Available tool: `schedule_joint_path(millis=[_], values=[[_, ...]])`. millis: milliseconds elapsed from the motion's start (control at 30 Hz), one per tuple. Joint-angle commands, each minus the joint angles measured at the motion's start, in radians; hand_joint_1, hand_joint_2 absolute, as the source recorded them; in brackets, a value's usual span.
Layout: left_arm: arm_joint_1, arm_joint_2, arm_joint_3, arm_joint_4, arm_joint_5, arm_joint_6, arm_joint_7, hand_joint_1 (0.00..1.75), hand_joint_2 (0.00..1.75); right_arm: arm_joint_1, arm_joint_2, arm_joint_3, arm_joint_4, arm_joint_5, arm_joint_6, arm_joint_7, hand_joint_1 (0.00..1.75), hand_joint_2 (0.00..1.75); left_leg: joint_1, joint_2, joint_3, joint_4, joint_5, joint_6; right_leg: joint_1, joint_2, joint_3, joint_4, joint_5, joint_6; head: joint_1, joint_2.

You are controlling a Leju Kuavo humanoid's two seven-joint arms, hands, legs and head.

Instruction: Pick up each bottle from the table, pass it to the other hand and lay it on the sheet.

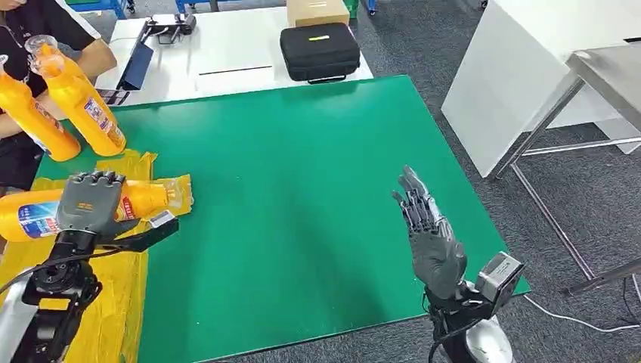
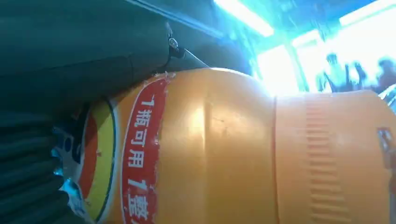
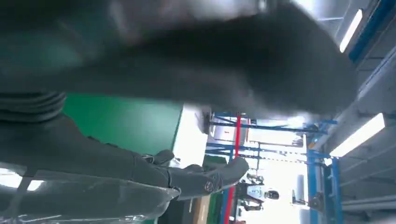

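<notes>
Over the yellow sheet [image 1: 113, 318] at the table's [image 1: 302, 227] near-left corner, your left hand [image 1: 89, 203] was wrapped around an orange bottle [image 1: 30, 215], fingers draped over the middle of its body. Bottle lay about horizontal, neck end toward table centre, base toward the left edge. Couldn't tell from the head view whether it was already resting on the sheet or held above it. The left wrist view showed the bottle [image 2: 224, 149] hard up against the palm, red label band and ribbed shoulder close to the lens, so the grip looked full.

Your right hand [image 1: 427, 231] was spread and empty, raised over the green table near its right side, well apart from the bottle.

Two more orange bottles [image 1: 64, 98] were near the far-left corner, standing upright, with a person [image 1: 45, 30] behind them; looked like they were in the person's grip, not certain.

Judgement: this read as the carry to the right hand, for the pass. To do the later lay-down well:
- lower until the bottle's full side sits on the sheet before you loosen anything
- keep it level, or it can roll when you let go
- place it clear of the sheet's crumpled far edge
- spread the fingers slowly, then lift straight up so they don't drag the label
</notes>
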Motion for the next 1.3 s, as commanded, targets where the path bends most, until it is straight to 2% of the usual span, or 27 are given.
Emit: schedule_joint_path(millis=[33, 67, 100, 133, 367, 600, 967, 1000, 1033, 1067, 1100, 1167, 1200, 1267, 1300], values=[[-0.166, -0.006, -0.082, 0.412, 0.049, 0.018, -0.028, 1.75, 1.75, 0.033, 0.041, -0.052, -0.016, 0.009, 0.004, 0.020, 0.00, 0.00, 0.001, -0.005, 0.007, -0.002, -0.001, -0.002, 0.000, 0.000, 0.009, -0.002, -0.003, -0.003, 0.000, 0.000], [-0.171, -0.017, -0.087, 0.440, 0.075, 0.029, -0.030, 1.57, 1.75, 0.032, 0.046, -0.055, -0.013, 0.010, 0.008, 0.029, 0.00, 0.00, 0.000, -0.002, 0.004, -0.001, -0.001, -0.001, 0.000, 0.001, 0.005, -0.001, -0.001, -0.002, 0.000, 0.000], [-0.168, -0.024, -0.087, 0.442, 0.093, 0.041, -0.032, 0.40, 1.75, 0.030, 0.048, -0.056, -0.011, 0.009, 0.009, 0.033, 0.00, 0.00, 0.001, -0.002, 0.006, -0.001, -0.001, -0.002, 0.000, 0.002, 0.007, -0.002, -0.002, -0.002, 0.000, 0.000], [-0.160, -0.035, -0.081, 0.439, 0.120, 0.061, -0.037, 0.00, 1.75, 0.030, 0.048, -0.055, -0.009, 0.009, 0.010, 0.036, 0.00, 0.00, 0.001, -0.002, 0.007, -0.001, -0.002, -0.002, 0.000, 0.003, 0.009, -0.002, -0.002, -0.003, 0.000, 0.000], [-0.153, -0.045, -0.075, 0.431, 0.143, 0.060, -0.037, 0.00, 1.75, 0.031, 0.046, -0.053, -0.008, 0.009, 0.010, 0.038, 0.00, 0.00, 0.000, -0.003, 0.004, -0.001, -0.001, -0.001, 0.000, 0.001, 0.005, -0.001, -0.002, -0.002, 0.000, 0.000], [-0.069, -0.101, -0.019, 0.229, 0.390, 0.032, -0.069, 0.00, 1.75, 0.032, 0.062, -0.049, -0.020, 0.056, -0.008, 0.044, 0.00, 0.00, 0.000, -0.003, 0.004, -0.001, -0.001, -0.001, 0.000, 0.001, 0.005, -0.001, -0.002, -0.002, 0.000, 0.000], [-0.070, -0.098, -0.019, 0.228, 0.391, 0.029, -0.068, 0.00, 1.75, 0.032, 0.062, -0.051, -0.020, 0.055, -0.009, 0.044, 0.00, 0.00, 0.000, -0.002, 0.004, -0.001, -0.001, -0.001, 0.000, 0.002, 0.006, -0.001, -0.002, -0.002, 0.000, 0.000], [-0.061, -0.112, 0.003, 0.207, 0.488, 0.012, -0.106, 0.00, 1.75, 0.033, 0.066, -0.055, -0.020, 0.071, -0.017, 0.041, 0.00, 0.00, 0.001, -0.002, 0.006, -0.001, -0.002, -0.002, 0.000, 0.003, 0.008, -0.001, -0.002, -0.003, 0.000, 0.000], [-0.043, -0.128, 0.025, 0.153, 0.625, -0.030, -0.149, 0.00, 0.00, 0.035, 0.066, -0.058, -0.021, 0.079, -0.022, 0.040, 0.00, 0.00, 0.000, -0.001, 0.003, -0.001, -0.001, -0.001, 0.000, 0.002, 0.004, -0.001, -0.001, -0.002, 0.000, 0.000], [-0.028, -0.135, 0.031, 0.099, 0.728, -0.064, -0.163, 0.00, 0.00, 0.038, 0.065, -0.061, -0.020, 0.086, -0.029, 0.036, 0.00, 0.00, 0.001, -0.002, 0.010, -0.001, -0.003, -0.003, 0.000, 0.004, 0.012, -0.002, -0.004, -0.004, 0.000, 0.000], [-0.010, -0.136, 0.026, 0.026, 0.800, -0.076, -0.168, 0.00, 0.00, 0.042, 0.065, -0.067, -0.021, 0.096, -0.041, 0.028, 0.00, 0.00, 0.000, -0.001, 0.003, 0.000, -0.001, -0.001, 0.000, 0.002, 0.004, -0.001, -0.001, -0.001, 0.000, 0.000], [0.014, -0.138, 0.027, -0.077, 0.916, -0.083, -0.173, 0.00, 0.00, 0.048, 0.064, -0.070, -0.024, 0.108, -0.053, 0.021, 0.00, 0.00, 0.001, -0.002, 0.001, 0.000, -0.001, -0.001, 0.000, 0.001, 0.002, -0.001, -0.001, -0.001, 0.000, 0.000], [0.029, -0.133, 0.026, -0.143, 0.973, -0.076, -0.178, 0.00, 1.75, 0.052, 0.064, -0.070, -0.027, 0.115, -0.060, 0.015, 0.00, 0.00, 0.001, -0.002, 0.003, 0.001, -0.002, -0.001, 0.000, 0.001, 0.005, -0.001, -0.002, -0.001, 0.000, 0.000], [0.063, -0.131, 0.041, -0.255, 1.129, -0.084, -0.209, 0.00, 1.75, 0.059, 0.059, -0.070, -0.033, 0.120, -0.074, 0.001, 0.00, 0.00, 0.001, -0.001, 0.001, 0.001, -0.002, -0.001, 0.000, 0.002, 0.002, 0.000, -0.001, -0.001, 0.000, 0.000], [0.098, -0.141, 0.065, -0.347, 1.299, -0.110, -0.264, 0.00, 1.75, 0.065, 0.056, -0.072, -0.039, 0.119, -0.086, -0.017, 0.00, 0.00, 0.001, -0.001, 0.003, 0.001, -0.003, -0.001, 0.000, 0.003, 0.005, 0.000, -0.003, -0.002, 0.000, 0.000]])
